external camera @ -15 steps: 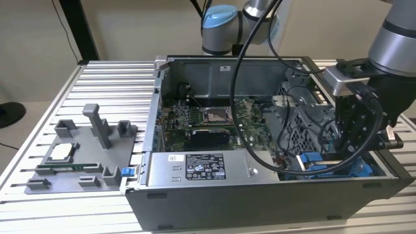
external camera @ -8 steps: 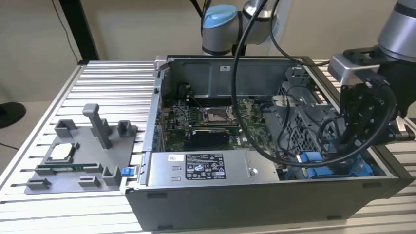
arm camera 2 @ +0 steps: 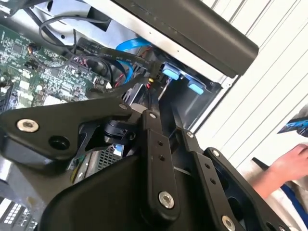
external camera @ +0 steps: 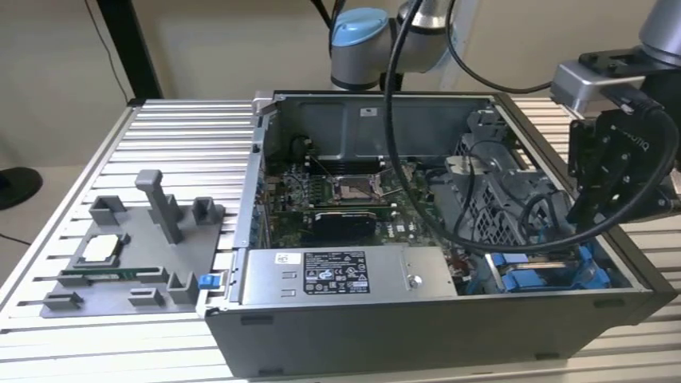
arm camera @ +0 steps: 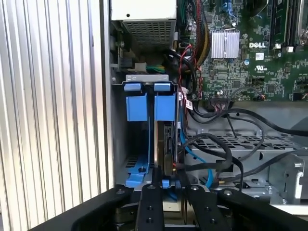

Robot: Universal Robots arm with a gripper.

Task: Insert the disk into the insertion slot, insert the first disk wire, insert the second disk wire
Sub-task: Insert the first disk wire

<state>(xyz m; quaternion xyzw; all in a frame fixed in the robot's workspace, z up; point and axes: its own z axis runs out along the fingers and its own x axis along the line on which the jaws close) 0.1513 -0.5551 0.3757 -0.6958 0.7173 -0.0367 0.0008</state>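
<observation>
**Gripper over the drive corner of an open computer**

The computer case (external camera: pixel 426 319) lies open on a ribbed metal table (external camera: pixel 181 144). In the exterior view the black gripper (external camera: pixel 583 214) hangs over the case's 4 o'clock corner, at the exterior view's right. It is directly above the slot (external camera: pixel 543 275), a grey bay with blue rails.

The first wrist view looks into that bay. Two blue clips (arm camera: pixel 144 106) sit at the far end. Beside them a dark slab stands on edge — the disk (arm camera: pixel 168 144), in the slot, with blue frame pieces at its near end. The gripper is close above that near end. I cannot tell whether it is spread, pressed together or pinching anything.

A blue cable (arm camera: pixel 192 154) and a bundle of black wires (arm camera: pixel 226 163) run just beside the disk. Where their ends go is hidden behind the gripper.

Elsewhere in the case:
- A grey power box (external camera: pixel 335 275) with a printed label sits at 6 o'clock.
- A green circuit board (external camera: pixel 340 191) sits near the centre.

On the table at 9 o'clock from the case stands a grey parts holder (external camera: pixel 127 255).

In the second wrist view a person's hand (arm camera 2: pixel 288 166) shows over the table, outside the case wall.
</observation>
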